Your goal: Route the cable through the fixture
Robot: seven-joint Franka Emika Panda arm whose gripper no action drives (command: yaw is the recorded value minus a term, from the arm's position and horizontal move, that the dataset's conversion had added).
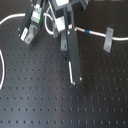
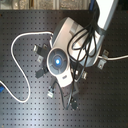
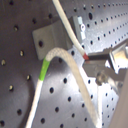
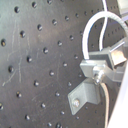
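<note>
The white cable runs along the far side of the black perforated board, with a short blue band on its right stretch. My gripper hangs at the top middle and appears shut on the cable, which loops beside it. In the first wrist view the cable bends past a grey bracket fixture and meets the gripper. In the second wrist view the cable loop arches above a fixture bracket. In the second exterior view the arm hides the gripper.
A long grey metal bar slants down the board's middle. Grey clip fixtures stand at the first exterior view's right and left. In the second exterior view the cable loops wide on the left, with small fixtures around the arm.
</note>
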